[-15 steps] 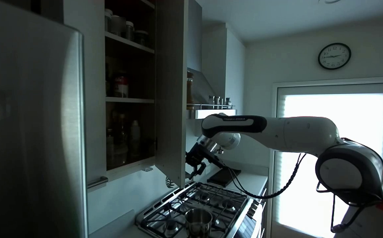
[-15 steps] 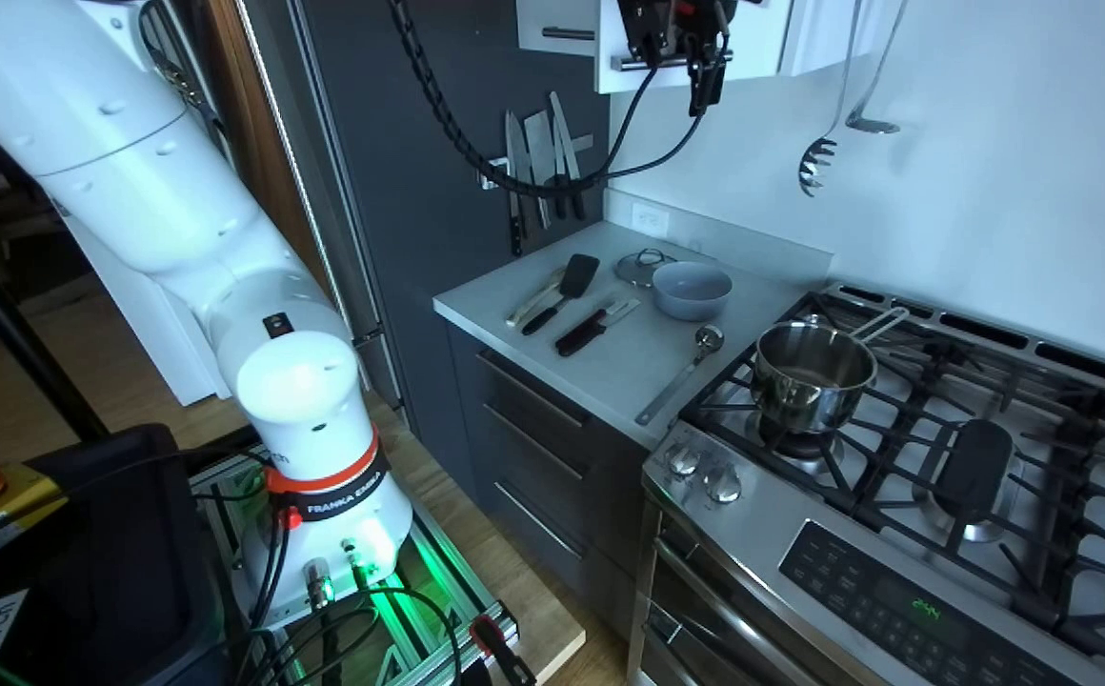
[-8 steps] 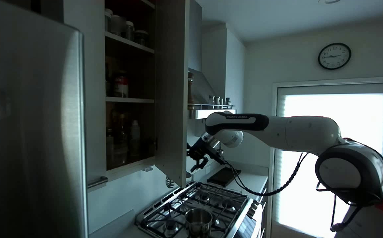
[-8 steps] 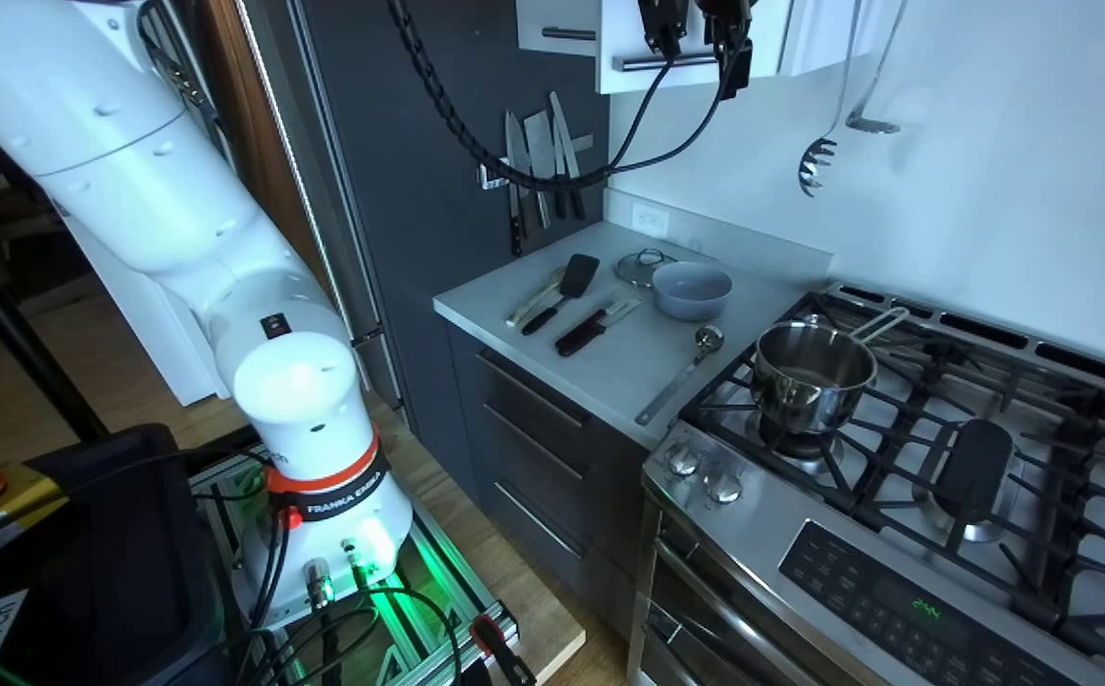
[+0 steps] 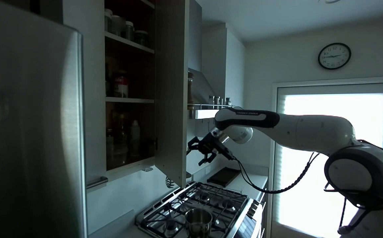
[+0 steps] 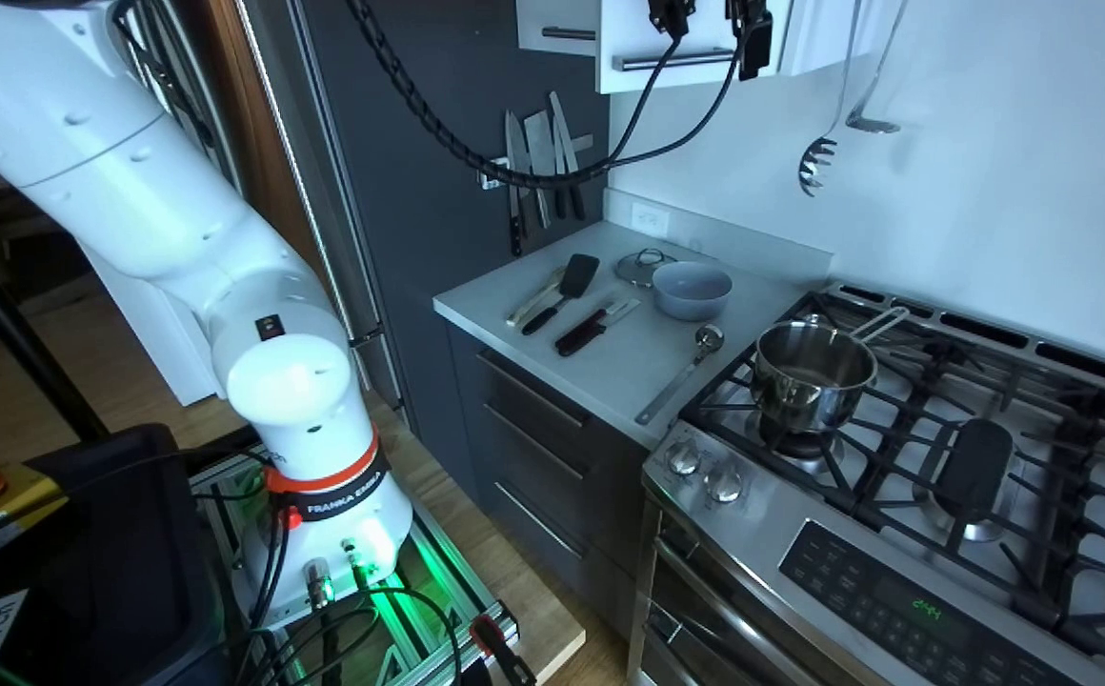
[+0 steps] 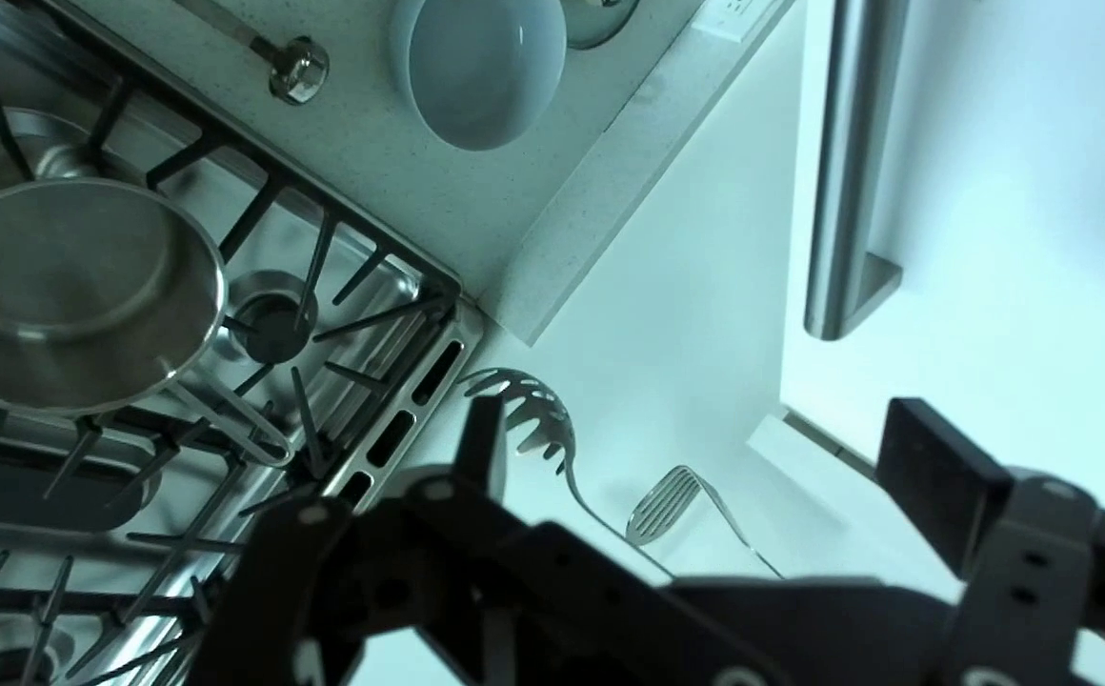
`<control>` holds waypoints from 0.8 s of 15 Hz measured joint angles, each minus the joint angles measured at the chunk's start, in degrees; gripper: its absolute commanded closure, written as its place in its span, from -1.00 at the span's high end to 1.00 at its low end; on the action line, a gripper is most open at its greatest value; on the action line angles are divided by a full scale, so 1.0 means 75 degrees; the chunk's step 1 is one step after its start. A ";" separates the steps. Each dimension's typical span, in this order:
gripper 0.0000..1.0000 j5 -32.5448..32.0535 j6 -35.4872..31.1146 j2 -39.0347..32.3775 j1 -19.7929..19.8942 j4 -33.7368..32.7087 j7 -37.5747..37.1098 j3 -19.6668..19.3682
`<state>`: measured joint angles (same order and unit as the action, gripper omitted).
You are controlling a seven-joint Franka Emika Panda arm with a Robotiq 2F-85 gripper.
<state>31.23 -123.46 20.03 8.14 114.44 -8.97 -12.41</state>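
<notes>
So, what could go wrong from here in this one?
The open black pincer hangs near the steel bar handle of the white cabinet door; a sideways move might swing the door.
Lowering could brush the hanging steel spaghetti server, though its depth is hard to judge.
The black braided cable droops below the white arm and may snag.

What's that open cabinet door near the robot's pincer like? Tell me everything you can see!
The cabinet door is a tall, flat panel, white outside and greyer on its shaded inner face. It stands wide open and upright, joined along one side to the wall cabinet. Near its bottom edge, a straight bar handle, silvery and metal-looking, stands off the outer face. The pincer hangs open on that side, close by, and I can't see it touching. The door's top is outside the pictures.
</notes>
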 measured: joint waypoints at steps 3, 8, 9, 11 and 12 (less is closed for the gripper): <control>1.00 0.0000 -0.0015 0.0159 0.0057 0.0067 0.0000 -0.0026; 1.00 -0.0004 0.0338 0.0187 -0.0007 -0.0068 0.0550 -0.0038; 1.00 -0.0029 0.0675 0.0229 -0.0009 -0.0190 0.0869 -0.0065; 1.00 -0.0115 0.1326 0.0410 -0.0007 -0.0421 0.1506 -0.0172; 1.00 -0.0216 0.1652 0.0547 -0.0003 -0.0504 0.1805 -0.0241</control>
<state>29.61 -111.07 24.13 8.11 110.66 4.57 -14.22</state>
